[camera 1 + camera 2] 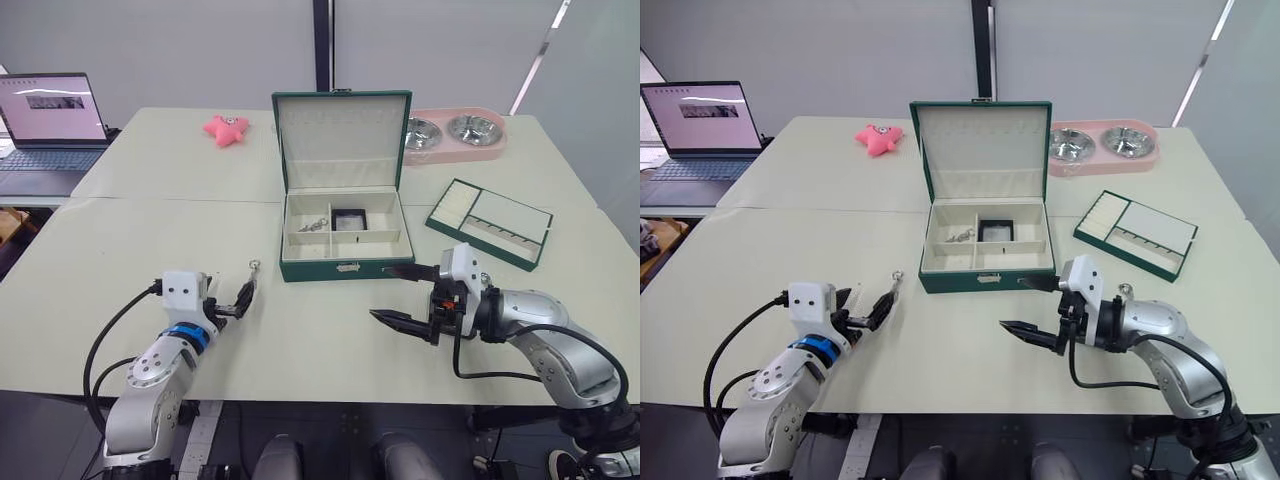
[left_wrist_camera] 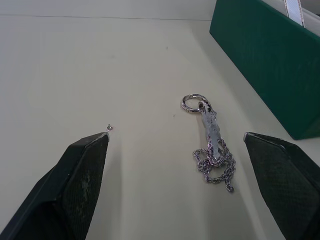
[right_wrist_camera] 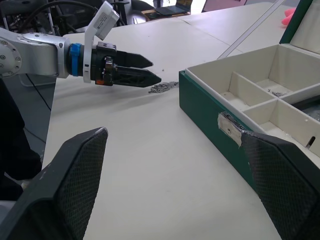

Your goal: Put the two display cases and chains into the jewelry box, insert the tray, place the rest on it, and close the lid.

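- Chain (image 2: 212, 155) lies on the worktop (image 1: 150, 230) between the spread left pincer (image 1: 243, 298) fingers, near the jewelry box (image 1: 343, 268).
- Right pincer (image 1: 400, 296) spread, empty.

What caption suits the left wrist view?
Open left tool poised over a silver chain beside the green jewelry box.

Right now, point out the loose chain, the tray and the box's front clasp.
chain (image 2: 214, 150), left wrist view, on its tangled links.
tray (image 1: 519, 256), left eye view, on its green near rim.
front clasp (image 1: 988, 279), right eye view, on the metal plate.
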You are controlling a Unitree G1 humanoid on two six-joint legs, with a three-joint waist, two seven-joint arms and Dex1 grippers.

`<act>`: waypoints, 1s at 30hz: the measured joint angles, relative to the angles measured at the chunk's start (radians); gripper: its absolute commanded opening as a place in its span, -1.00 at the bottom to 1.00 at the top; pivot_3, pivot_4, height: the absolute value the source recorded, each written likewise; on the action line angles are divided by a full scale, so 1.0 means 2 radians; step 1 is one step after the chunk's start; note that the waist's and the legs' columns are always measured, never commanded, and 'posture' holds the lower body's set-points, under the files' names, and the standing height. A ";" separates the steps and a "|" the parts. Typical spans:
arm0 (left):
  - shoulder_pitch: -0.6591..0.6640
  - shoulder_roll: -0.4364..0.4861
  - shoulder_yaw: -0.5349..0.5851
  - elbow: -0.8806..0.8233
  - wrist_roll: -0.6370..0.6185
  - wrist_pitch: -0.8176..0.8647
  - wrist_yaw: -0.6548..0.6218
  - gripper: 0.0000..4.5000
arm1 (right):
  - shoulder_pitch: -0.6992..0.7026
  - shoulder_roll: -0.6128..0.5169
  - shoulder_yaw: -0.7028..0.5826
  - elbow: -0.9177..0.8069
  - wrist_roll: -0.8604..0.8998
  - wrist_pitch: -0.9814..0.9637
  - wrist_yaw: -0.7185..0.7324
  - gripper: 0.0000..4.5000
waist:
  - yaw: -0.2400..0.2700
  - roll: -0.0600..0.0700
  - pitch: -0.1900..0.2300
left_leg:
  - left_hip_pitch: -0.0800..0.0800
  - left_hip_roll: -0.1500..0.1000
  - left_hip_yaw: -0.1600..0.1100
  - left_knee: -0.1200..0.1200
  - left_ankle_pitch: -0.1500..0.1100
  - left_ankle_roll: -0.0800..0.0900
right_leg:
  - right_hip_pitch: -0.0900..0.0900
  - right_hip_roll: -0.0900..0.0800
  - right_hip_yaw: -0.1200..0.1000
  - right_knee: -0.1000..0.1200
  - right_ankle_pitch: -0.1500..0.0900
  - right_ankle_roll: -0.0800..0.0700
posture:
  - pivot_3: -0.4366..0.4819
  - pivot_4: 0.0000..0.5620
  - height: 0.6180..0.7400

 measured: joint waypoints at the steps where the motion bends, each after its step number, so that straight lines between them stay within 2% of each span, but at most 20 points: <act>1: -0.002 -0.002 -0.001 0.002 0.002 0.000 0.002 1.00 | 0.000 0.000 0.000 0.000 -0.001 0.000 0.000 1.00 | 0.000 0.000 0.000 | 0.000 0.000 0.000 0.000 0.000 0.000 | 0.000 0.000 0.000 0.000 0.000 0.000 | -0.05 -0.47 1.00; 6: -0.016 -0.013 -0.021 0.005 0.010 0.011 0.014 1.00 | 0.000 0.003 0.000 0.000 -0.006 0.000 0.000 1.00 | 0.001 0.000 0.000 | 0.000 0.000 0.000 0.000 0.000 0.000 | 0.000 0.000 0.000 0.000 0.000 0.000 | -0.05 -0.47 1.00; 16: -0.056 -0.001 -0.029 0.020 0.027 0.076 0.035 1.00 | 0.000 0.006 0.000 0.000 -0.005 0.001 0.000 1.00 | 0.001 0.000 0.000 | 0.000 0.000 0.000 0.000 0.000 0.000 | 0.000 0.000 0.000 0.000 0.000 0.000 | -0.05 -0.47 1.00; 30: -0.085 -0.009 -0.034 0.043 0.035 0.079 0.035 1.00 | -0.007 0.010 0.000 0.000 -0.005 0.008 -0.001 1.00 | 0.006 0.000 0.000 | 0.000 0.000 0.000 0.000 0.000 0.000 | 0.000 0.000 0.000 0.000 0.000 0.000 | -0.05 -0.47 1.00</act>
